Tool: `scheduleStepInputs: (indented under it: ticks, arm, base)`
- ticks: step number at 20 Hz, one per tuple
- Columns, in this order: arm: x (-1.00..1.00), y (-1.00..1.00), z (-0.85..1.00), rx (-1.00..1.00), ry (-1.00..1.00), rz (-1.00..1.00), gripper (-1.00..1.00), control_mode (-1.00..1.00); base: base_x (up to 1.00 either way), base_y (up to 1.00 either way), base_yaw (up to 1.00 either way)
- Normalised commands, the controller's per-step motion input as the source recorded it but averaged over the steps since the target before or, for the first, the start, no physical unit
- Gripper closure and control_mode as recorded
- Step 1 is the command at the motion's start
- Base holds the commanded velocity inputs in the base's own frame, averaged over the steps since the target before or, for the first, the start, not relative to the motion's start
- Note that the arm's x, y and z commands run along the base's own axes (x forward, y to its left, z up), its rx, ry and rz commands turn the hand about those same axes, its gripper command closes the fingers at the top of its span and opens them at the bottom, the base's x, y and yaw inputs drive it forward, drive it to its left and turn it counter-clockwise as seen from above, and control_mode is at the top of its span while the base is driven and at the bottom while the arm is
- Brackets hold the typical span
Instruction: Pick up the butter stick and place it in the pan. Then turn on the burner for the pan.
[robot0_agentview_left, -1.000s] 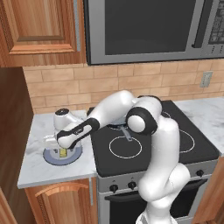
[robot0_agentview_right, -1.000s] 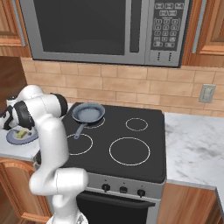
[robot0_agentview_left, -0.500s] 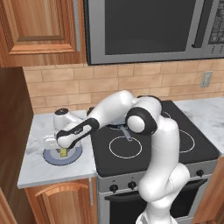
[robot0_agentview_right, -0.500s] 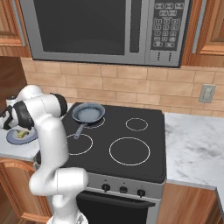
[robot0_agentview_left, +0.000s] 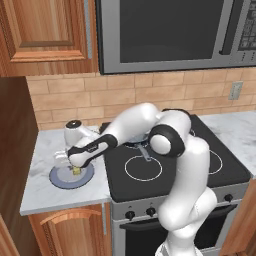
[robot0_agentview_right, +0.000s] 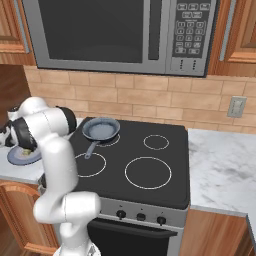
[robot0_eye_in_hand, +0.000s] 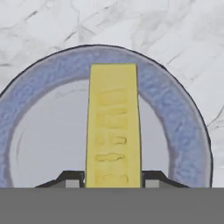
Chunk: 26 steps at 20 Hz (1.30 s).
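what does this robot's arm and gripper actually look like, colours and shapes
The arm is glossy white, built from thick rounded tube segments, with dark grey to black bands and round caps at the joints. No cables show. The last link before the hand is white with black trim. The gripper ends in two small dark fingers with pale grey inner pads.

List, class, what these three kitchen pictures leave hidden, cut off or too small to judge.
- Butter stick: its near end, hand view, is hidden by the grey gripper body.
- Tool: shut on the butter stick; whether it is lifted off the plate cannot be told.
- Pan: left base view, mostly hidden behind the arm.
- Plate: right base view, partly hidden behind the arm.
- Stove knobs: markings too small to read.
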Motion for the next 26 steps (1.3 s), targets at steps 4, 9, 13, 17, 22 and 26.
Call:
scheduleStepInputs:
  ticks: [4, 9, 13, 17, 22, 26]
  arm:
    - [-0.05, -0.39, 0.28, 0.01, -0.12, 0.04, 1.0, -1.0]
    - [-0.11, -0.49, 0.37, 0.04, -0.11, 0.03, 1.0, -1.0]
    - [-0.06, -0.54, 0.47, 0.04, -0.05, 0.02, 1.0, -1.0]
    - [-0.01, -0.59, 0.46, 0.04, -0.01, 0.0, 1.0, -1.0]
    - [0.0, -0.51, 0.46, 0.02, 0.0, 0.0, 1.0, -1.0]
    - [0.0, -0.52, 0.44, 0.0, 0.0, 0.0, 1.0, -1.0]
  base:
    - [0.0, 0.0, 0.0]
    - [0.0, 0.0, 0.0]
    - [0.0, 0.0, 0.0]
    - [0.0, 0.0, 0.0]
    - [0.0, 0.0, 0.0]
    - [0.0, 0.0, 0.0]
